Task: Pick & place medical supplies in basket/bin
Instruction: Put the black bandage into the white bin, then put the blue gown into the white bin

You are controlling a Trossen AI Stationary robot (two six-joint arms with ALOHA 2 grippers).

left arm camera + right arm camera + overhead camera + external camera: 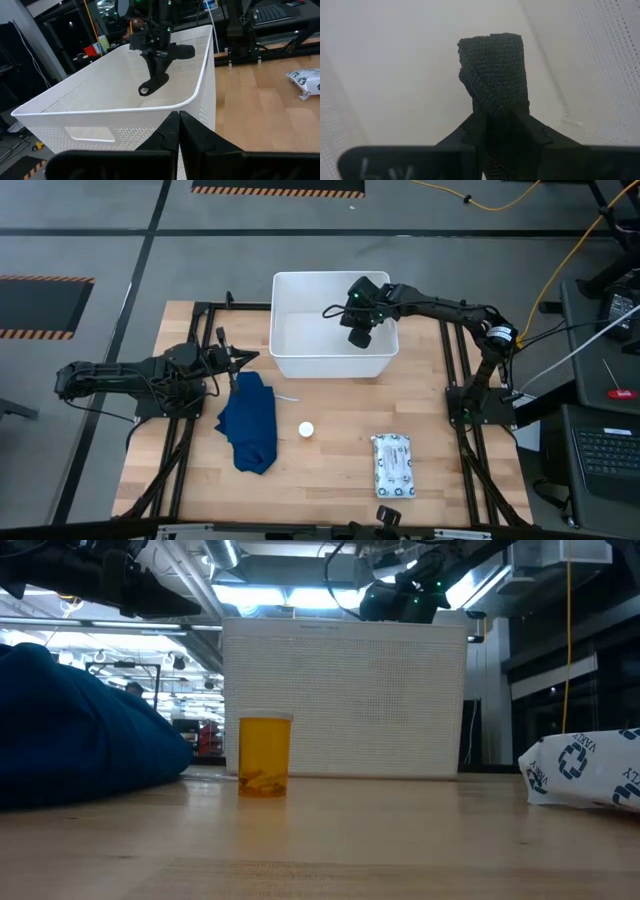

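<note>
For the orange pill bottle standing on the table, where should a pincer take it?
Grip the pill bottle around its orange body below the white cap, coming straight down from above. It stands upright, clear of the blue cloth and the packet.

Two dark, jointed robot arms with black cables along their links. The right arm (pixel 440 308), reaching over the white tub (pixel 290 355), shows small green lights near its wrist; the left arm (pixel 130 378) is plain matte black.
</note>
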